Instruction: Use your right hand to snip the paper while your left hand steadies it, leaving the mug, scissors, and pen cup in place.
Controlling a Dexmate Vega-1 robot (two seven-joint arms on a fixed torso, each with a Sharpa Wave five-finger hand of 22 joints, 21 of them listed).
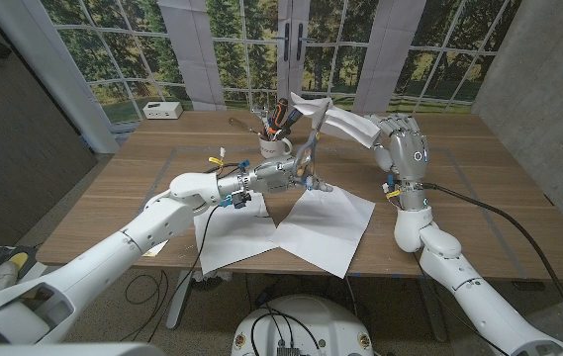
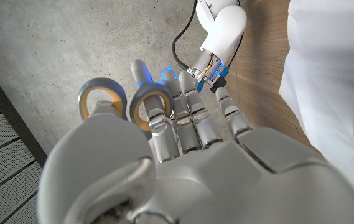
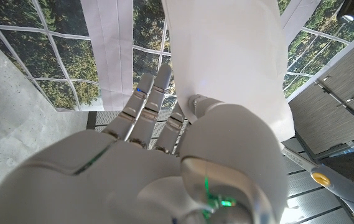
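Observation:
My right hand (image 1: 405, 143) holds a white sheet of paper (image 1: 332, 117) raised above the table, right of the mug. In the right wrist view the paper (image 3: 226, 56) runs up from my right hand's (image 3: 164, 162) fingers. My left hand (image 1: 279, 176) grips the scissors (image 1: 309, 163), whose blades point up toward the paper's lower edge. In the left wrist view the fingers of my left hand (image 2: 189, 155) curl by the grey, orange-lined scissor handles (image 2: 149, 106). A white mug (image 1: 276, 147) full of tools stands just behind my left hand.
Two white sheets (image 1: 236, 232) (image 1: 328, 227) lie near the table's front edge (image 1: 113, 259), below both hands. A small white box (image 1: 162, 110) sits at the far left corner. Cables trail from both wrists.

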